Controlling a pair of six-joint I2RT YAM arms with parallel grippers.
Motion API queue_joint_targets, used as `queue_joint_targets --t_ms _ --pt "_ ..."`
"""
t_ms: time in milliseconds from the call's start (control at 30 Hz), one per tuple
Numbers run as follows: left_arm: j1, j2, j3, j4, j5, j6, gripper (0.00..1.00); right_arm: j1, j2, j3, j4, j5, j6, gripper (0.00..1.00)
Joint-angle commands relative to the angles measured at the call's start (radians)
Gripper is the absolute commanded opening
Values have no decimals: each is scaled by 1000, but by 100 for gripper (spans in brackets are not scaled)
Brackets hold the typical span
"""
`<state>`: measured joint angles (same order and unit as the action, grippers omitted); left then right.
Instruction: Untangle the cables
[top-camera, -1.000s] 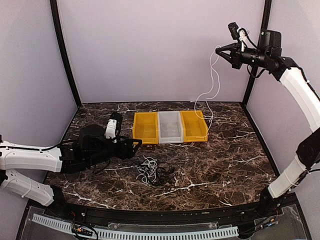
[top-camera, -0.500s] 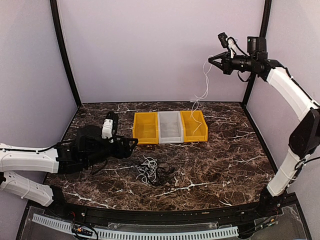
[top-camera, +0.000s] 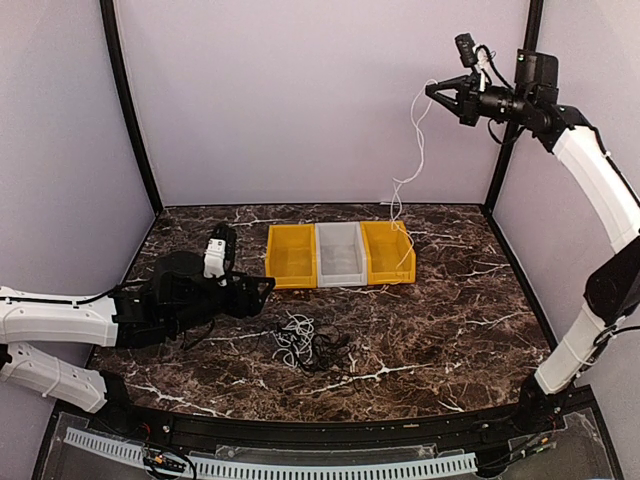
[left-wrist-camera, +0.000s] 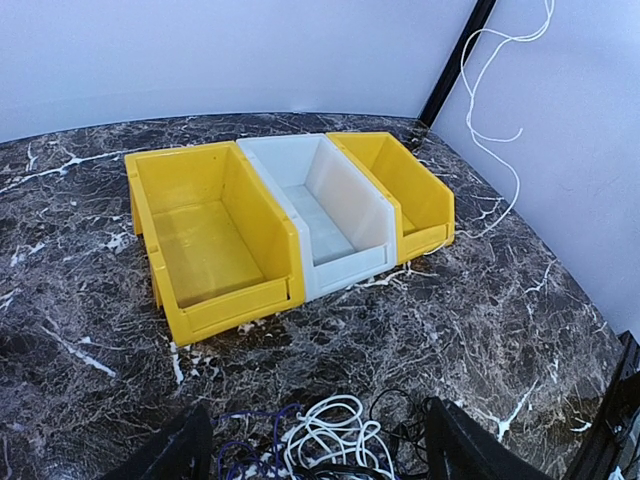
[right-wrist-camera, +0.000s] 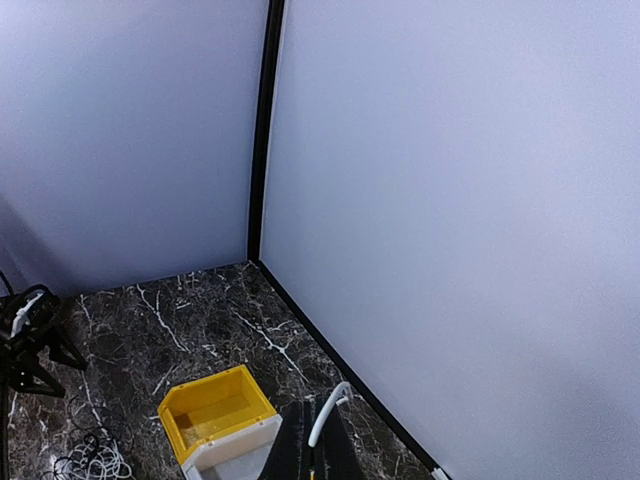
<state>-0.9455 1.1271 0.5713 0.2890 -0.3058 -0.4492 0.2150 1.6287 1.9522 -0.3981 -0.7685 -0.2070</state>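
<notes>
1. While the right gripper (top-camera: 432, 91) hangs high above the back right corner of the tabletop (top-camera: 450, 320), its jaws are pinched tight on a white cable (top-camera: 421, 150).
2. That cable dangles from the jaws in loose waves, and its lower end drops to the right yellow bin (top-camera: 388, 252). It ends outside that bin.
3. Three bins stand touching in a row near the middle of the back edge: a left yellow bin (top-camera: 290, 255), a white bin (top-camera: 338, 255), then the right yellow one.
4. A small tangled pile (top-camera: 305, 345) of white and dark cable loops lies near the middle of the front edge, well apart from the bins.
5. The left gripper (top-camera: 262, 292) sits low over the left side of the tabletop, pointing right, near the pile but not touching it.
6. Its jaws stand wide apart and hold nothing. In the left wrist view the pile shows between the two dark fingers (left-wrist-camera: 190, 450), just ahead of them.
</notes>
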Motion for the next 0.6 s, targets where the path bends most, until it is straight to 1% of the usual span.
queue_joint_targets --t_ms 0,133,267,400,567 --pt "-1 1 -15 6 -10 4 76 8 -128 -33 21 -119 37 0" --pt "-1 12 -12 14 -9 11 76 26 -181 -70 -89 -139 -38 0" --pt "-2 26 -10 25 1 12 76 33 -224 -109 -136 -121 -81 0" --pt "-1 45 1 34 16 11 76 33 -224 -103 -109 -71 -71 0" --pt "-1 52 17 17 26 7 75 34 -173 -71 -54 -9 -47 0"
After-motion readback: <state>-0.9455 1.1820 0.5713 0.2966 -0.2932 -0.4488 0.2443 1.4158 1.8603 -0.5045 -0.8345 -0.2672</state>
